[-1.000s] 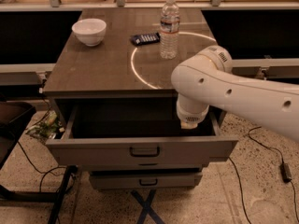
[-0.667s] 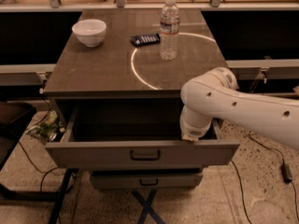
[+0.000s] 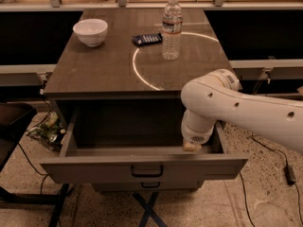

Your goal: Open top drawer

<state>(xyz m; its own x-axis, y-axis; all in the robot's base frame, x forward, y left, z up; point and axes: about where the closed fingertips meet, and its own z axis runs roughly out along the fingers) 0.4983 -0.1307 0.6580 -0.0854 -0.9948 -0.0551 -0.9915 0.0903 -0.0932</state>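
Note:
The top drawer [image 3: 94, 170] is the wide grey drawer under the tabletop. It stands pulled out toward me and its inside looks bare. Its dark loop handle [image 3: 147, 171] is centred on the front. My white arm [image 3: 246, 110] reaches in from the right and bends down over the drawer's right side. My gripper [image 3: 191, 146] hangs at the end of the wrist, just inside the drawer behind its front panel, to the right of the handle. Most of it is hidden by the wrist.
A narrower grey drawer [image 3: 150, 186] shows just below, shut. On the tabletop [image 3: 94, 74] stand a white bowl [image 3: 90, 31], a dark flat packet [image 3: 147, 39] and a water bottle [image 3: 171, 28]. Cables [image 3: 28, 160] lie on the floor at the left and a cable with a plug [image 3: 288, 174] at the right.
The drawer front has come further out toward me. My arm's wrist has moved down and toward the drawer's front with it.

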